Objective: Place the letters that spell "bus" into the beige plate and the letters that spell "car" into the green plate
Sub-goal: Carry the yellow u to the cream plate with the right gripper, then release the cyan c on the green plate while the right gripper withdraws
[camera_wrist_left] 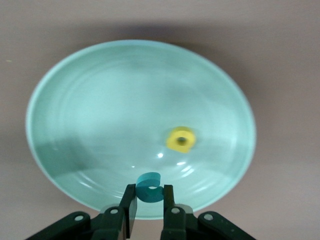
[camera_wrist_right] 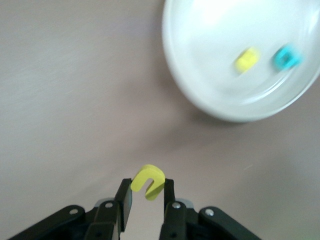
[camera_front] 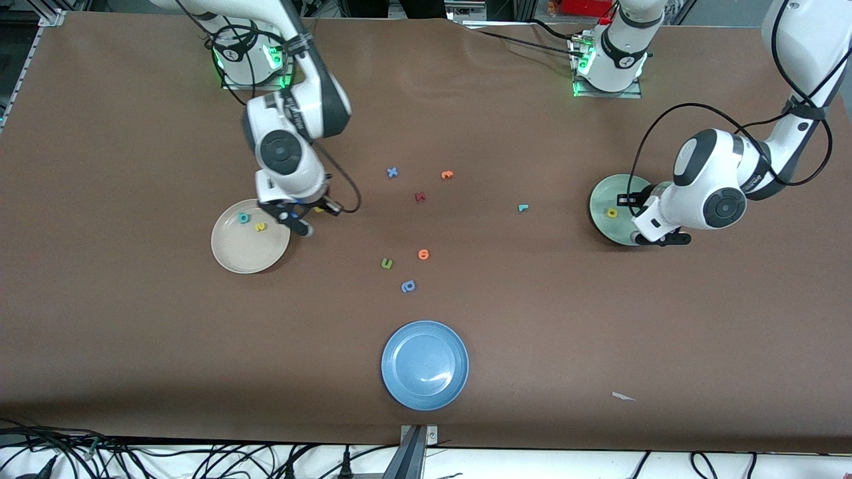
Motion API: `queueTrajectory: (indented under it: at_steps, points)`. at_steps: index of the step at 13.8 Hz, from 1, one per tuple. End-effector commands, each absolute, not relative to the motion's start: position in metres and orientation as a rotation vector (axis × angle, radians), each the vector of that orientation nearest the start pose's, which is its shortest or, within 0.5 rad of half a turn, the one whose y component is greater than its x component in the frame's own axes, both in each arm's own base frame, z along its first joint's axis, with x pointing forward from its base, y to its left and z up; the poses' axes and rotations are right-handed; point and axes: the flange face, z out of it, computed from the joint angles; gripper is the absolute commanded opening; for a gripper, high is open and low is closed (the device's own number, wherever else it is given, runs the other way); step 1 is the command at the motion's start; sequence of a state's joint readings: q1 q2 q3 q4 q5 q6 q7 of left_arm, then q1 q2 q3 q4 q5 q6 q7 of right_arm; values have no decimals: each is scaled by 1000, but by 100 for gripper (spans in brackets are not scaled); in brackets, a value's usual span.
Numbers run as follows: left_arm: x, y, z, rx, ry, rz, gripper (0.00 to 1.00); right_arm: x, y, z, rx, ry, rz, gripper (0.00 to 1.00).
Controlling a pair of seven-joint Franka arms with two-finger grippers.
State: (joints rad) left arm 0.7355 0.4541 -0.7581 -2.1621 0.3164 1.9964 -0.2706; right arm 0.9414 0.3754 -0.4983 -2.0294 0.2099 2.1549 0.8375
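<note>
The right tool (camera_wrist_right: 145,200) grips the yellow "u" (camera_wrist_right: 148,182) between its fingers, closed tight on it, and hangs over bare counter (camera_front: 532,319) just beside the rim of the beige plate (camera_front: 249,251), on the side toward the middle of the counter. In that plate lie the teal "b" (camera_front: 244,217) and the yellow "s" (camera_front: 260,227), close together in the part of the dish farther from the front camera.

The left tool (camera_wrist_left: 149,206) is closed on the teal "c" (camera_wrist_left: 149,187), pinched between its fingers, and is held over the edge of the green plate (camera_front: 606,193) (the wrist view shows the letter above the plate's rim). The yellow "a" (camera_front: 612,213) rests inside that plate, near its centre.

The teal "r" (camera_front: 523,207) lies on the open counter between the middle cluster of letters and the green plate, well apart from both plates.

Scattered mid-counter are a blue "x" (camera_front: 392,172), an orange letter (camera_front: 446,175) beside it, a dark red letter (camera_front: 420,197), another orange letter (camera_front: 423,254), a green u-shaped letter (camera_front: 387,264) and a blue rounded letter (camera_front: 408,286), the last three nearer the front camera. A blue plate (camera_front: 425,365) sits nearer still, with nothing in it. A small white scrap (camera_front: 623,396) lies toward the left arm's end.
</note>
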Motion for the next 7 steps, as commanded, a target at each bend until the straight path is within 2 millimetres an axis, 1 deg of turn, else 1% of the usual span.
queueTrajectory:
  at_steps: [1, 2, 3, 4, 5, 6, 7]
  points:
    - [502, 5, 207, -3028, 28, 733, 11, 510, 197, 262, -3149, 663, 351, 16]
    - [501, 6, 206, -3028, 26, 737, 19, 510, 171, 255, -3116, 619, 393, 16]
    - [501, 6, 207, -3024, 26, 747, 47, 511, 144, 250, -3077, 564, 413, 17]
    - [501, 5, 207, -3023, 28, 747, 78, 508, 133, 243, -3076, 437, 415, 17]
    - [501, 4, 207, -3023, 19, 745, 100, 508, 120, 238, -3080, 396, 397, 18]
    - [502, 3, 208, -3026, 4, 744, 100, 512, 100, 237, -3073, 423, 389, 19]
    - [503, -1, 211, -3032, -3, 740, 100, 514, 87, 234, -3071, 414, 397, 33]
